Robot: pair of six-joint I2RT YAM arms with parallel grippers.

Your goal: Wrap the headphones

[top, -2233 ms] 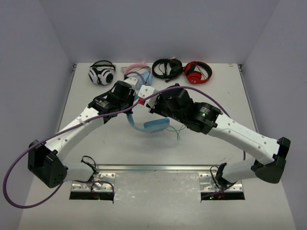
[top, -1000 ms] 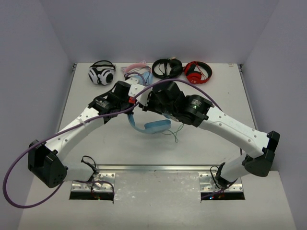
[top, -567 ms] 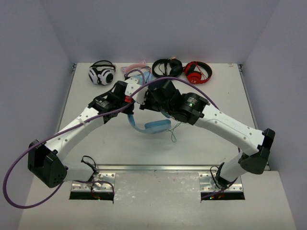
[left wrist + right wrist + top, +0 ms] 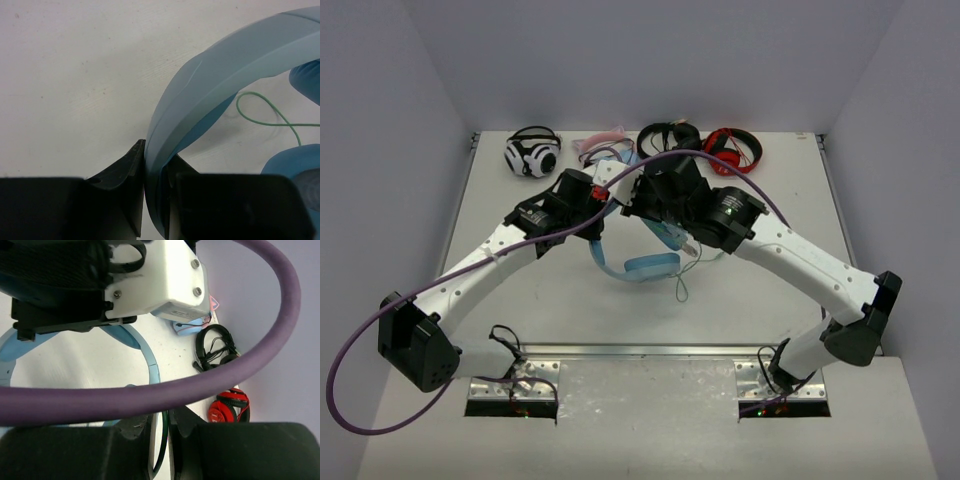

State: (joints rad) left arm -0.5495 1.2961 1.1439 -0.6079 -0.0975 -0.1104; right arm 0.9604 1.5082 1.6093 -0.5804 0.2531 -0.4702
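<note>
Left jaws are clamped on the band of the headphones (image 4: 200, 85), which arcs away from them and to their right, where both ear cups sit. Right jaws, close beside the left ones, are nearly closed, pinching the thin cable (image 4: 163, 435); its slack hangs beneath them to the bench (image 4: 750, 300).

Left arm (image 4: 490, 262): stretched forward and inward.
Left gripper (image 4: 155, 167): jaws clamped on the headband (image 4: 200, 95).
Right arm (image 4: 810, 265): reaching forward-left, wrist just beside the left wrist.
Right gripper (image 4: 159, 432): jaws nearly together, cable (image 4: 163, 440) between them; whether it is pinched is unclear.
</note>
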